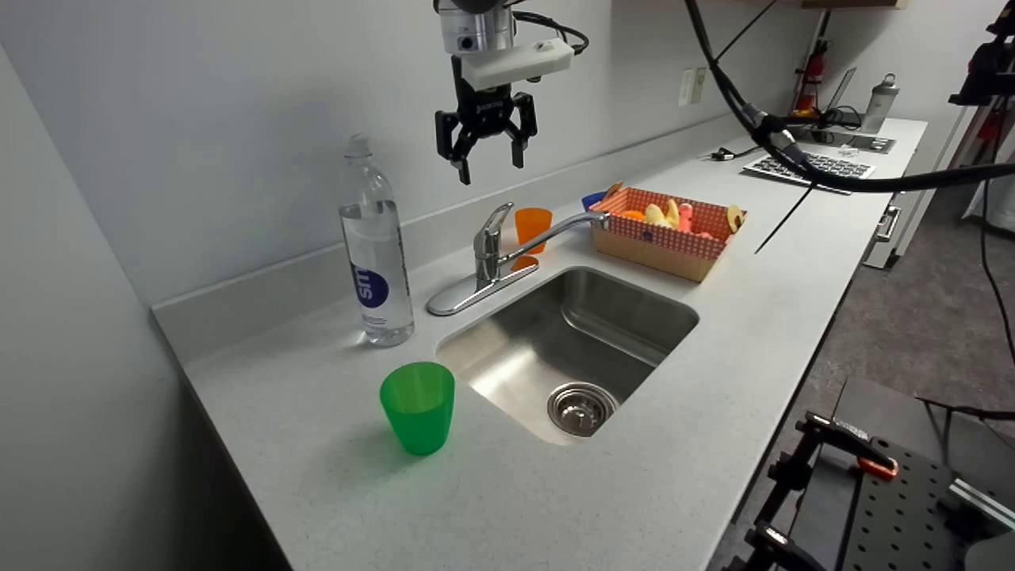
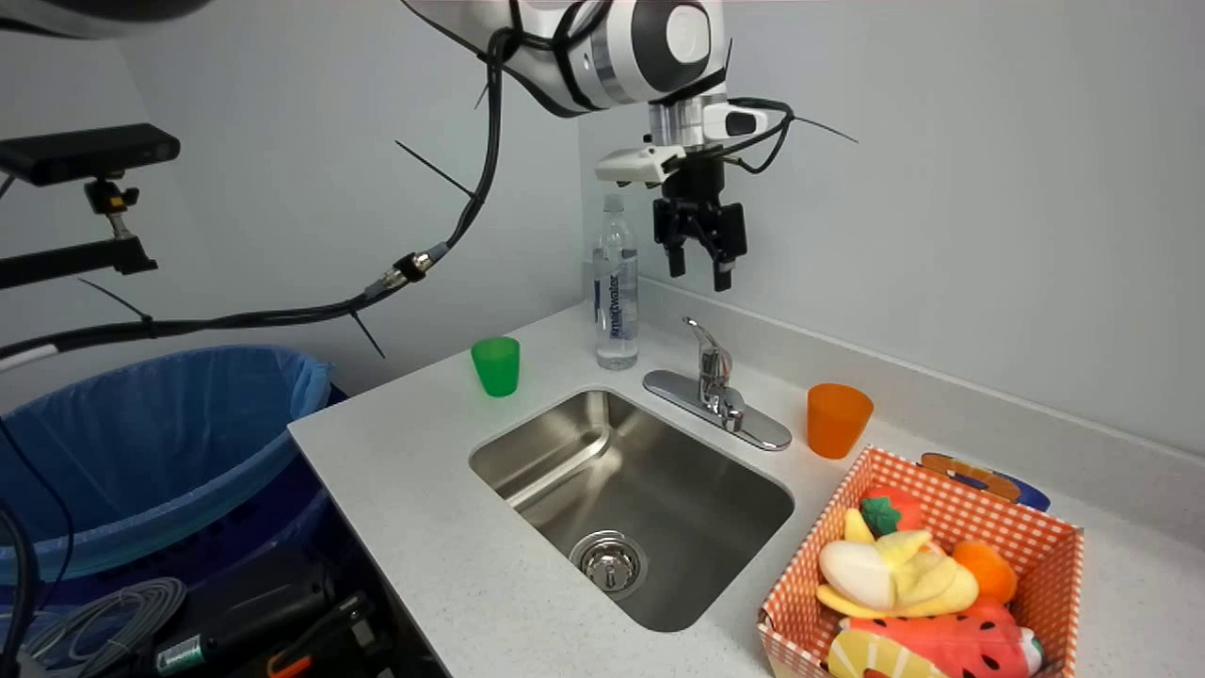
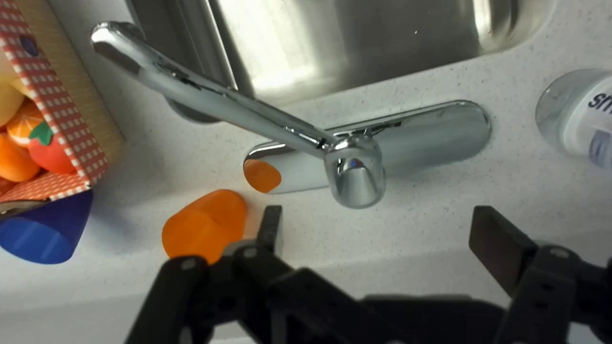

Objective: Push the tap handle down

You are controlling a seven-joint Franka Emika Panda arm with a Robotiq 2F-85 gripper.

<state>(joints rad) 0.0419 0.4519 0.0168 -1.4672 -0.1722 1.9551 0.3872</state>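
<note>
The tap handle (image 1: 498, 218) is a short chrome lever on top of the faucet body, slanting steeply up. It also shows in an exterior view (image 2: 699, 331). In the wrist view the handle (image 3: 357, 184) is seen nearly end-on from above. The long spout (image 1: 555, 234) reaches out low beside it, also in the wrist view (image 3: 215, 102). My black gripper (image 1: 492, 162) points down above the handle, apart from it, in both exterior views (image 2: 700, 273). In the wrist view the gripper (image 3: 375, 217) is open, fingers wide apart with nothing between them.
A tall water bottle (image 1: 377, 254) stands beside the faucet. A green cup (image 1: 419, 408) stands by the sink (image 1: 539, 341). An orange cup (image 2: 838, 421), a blue cup (image 3: 48, 229) and a basket (image 1: 650, 255) of plush food are at the faucet's other side. The wall rises behind.
</note>
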